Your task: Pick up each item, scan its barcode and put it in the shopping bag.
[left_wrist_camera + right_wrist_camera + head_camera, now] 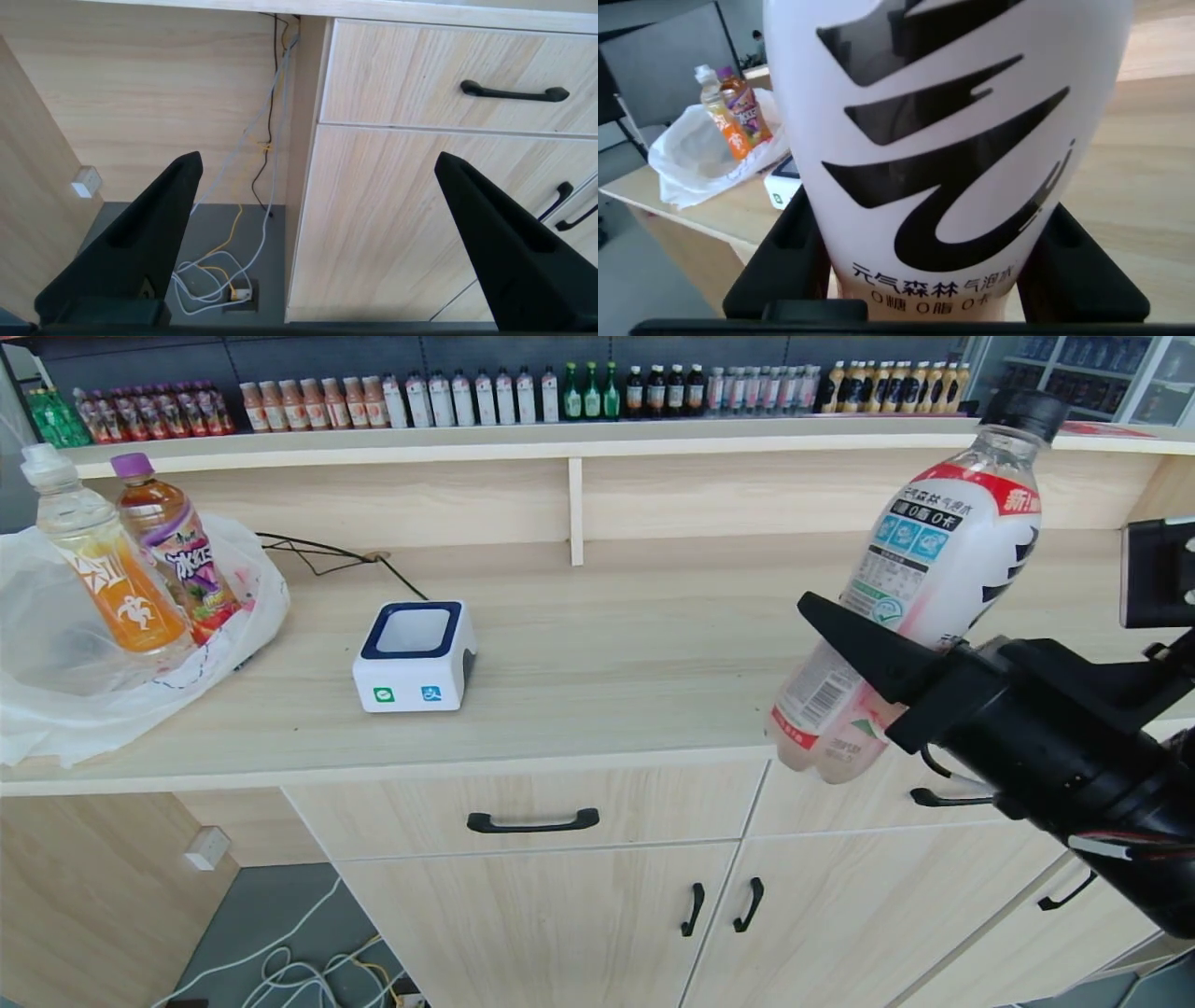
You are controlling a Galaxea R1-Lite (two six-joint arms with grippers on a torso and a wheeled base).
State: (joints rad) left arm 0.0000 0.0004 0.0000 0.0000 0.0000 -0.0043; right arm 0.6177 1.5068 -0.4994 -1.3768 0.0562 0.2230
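Right gripper (pixel 873 649), head view: pinching the lower body of the drink bottle (pixel 943 551), raised off the counter (pixel 635 644), cap tilted up and to the right.
Grip, head view: low on the bottle, leaving the barcode panel near the base bare and turned outward, probably so it can be shown to a reader.
Scanner (pixel 411 658), head view: well to the gripper's left and lower, on the counter, window facing up; bottle not yet above it.
Shopping bag (pixel 47 709), head view: farther left past the scanner, mouth slumped open for easy dropping in.
Orange bottle (pixel 107 569) and purple-capped bottle (pixel 177 560), head view: leaning together in the bag, judged finished.
Left gripper (pixel 318 163), left wrist view: spread wide, nothing between the fingers, low before the cabinet front, apparently parked clear of the work.
Drawer handle (pixel 514 91) and cables (pixel 215 280), left wrist view: handle ahead of the fingers, cables on the floor beyond.
Right gripper (pixel 934 252), right wrist view: pressed against both flanks of the drink bottle (pixel 952 140), label facing the wrist.
Scanner (pixel 783 191) and shopping bag (pixel 691 159), right wrist view: far beyond the held bottle, bag past the scanner.
Step, as a judgement: carrying toward the scanner, barcode side down next.
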